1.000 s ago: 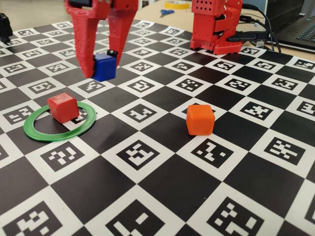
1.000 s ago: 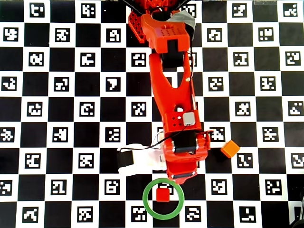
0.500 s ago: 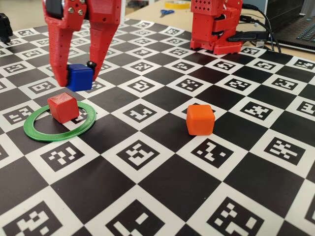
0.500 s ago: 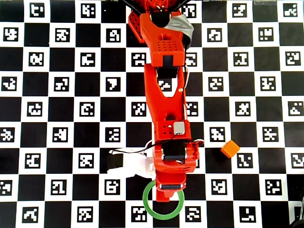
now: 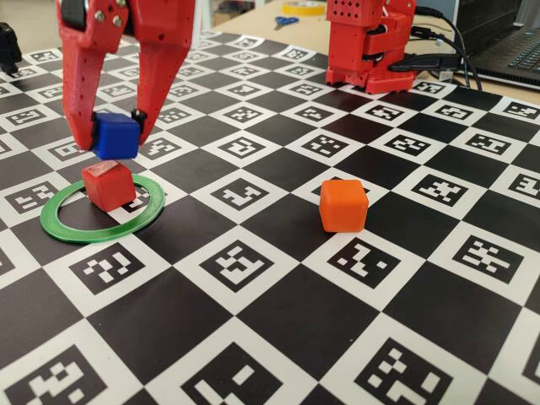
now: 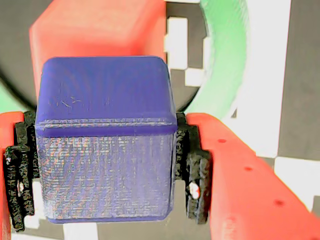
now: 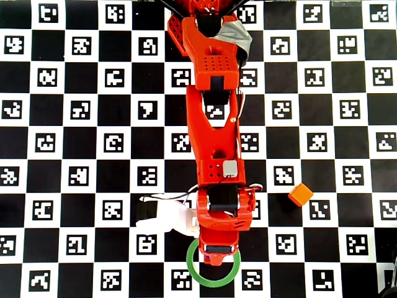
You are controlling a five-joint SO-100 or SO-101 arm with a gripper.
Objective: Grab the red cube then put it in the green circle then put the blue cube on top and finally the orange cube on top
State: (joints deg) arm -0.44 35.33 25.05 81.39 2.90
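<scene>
The red cube [image 5: 108, 185] sits inside the green circle [image 5: 72, 225], toward its far side. My gripper [image 5: 112, 139] is shut on the blue cube [image 5: 115, 136] and holds it just above the red cube, apart from it. In the wrist view the blue cube [image 6: 106, 137] fills the space between the black pads [image 6: 196, 172], with the red cube [image 6: 95, 30] and part of the green circle [image 6: 222, 55] beneath. The orange cube [image 5: 342, 204] rests on the board to the right. In the overhead view the arm hides both held and ringed cubes; the green circle [image 7: 192, 269] and orange cube [image 7: 300, 195] show.
The checkered marker board [image 5: 278, 312] covers the table. The arm's red base [image 5: 371, 42] stands at the back with cables and a laptop [image 5: 506, 51] to its right. Scissors [image 5: 285, 21] and a tape roll lie beyond the board.
The gripper has carried the blue cube leftward and nearer in the fixed view, from behind the ring to a spot right above the red cube. The red and orange cubes stay put.
</scene>
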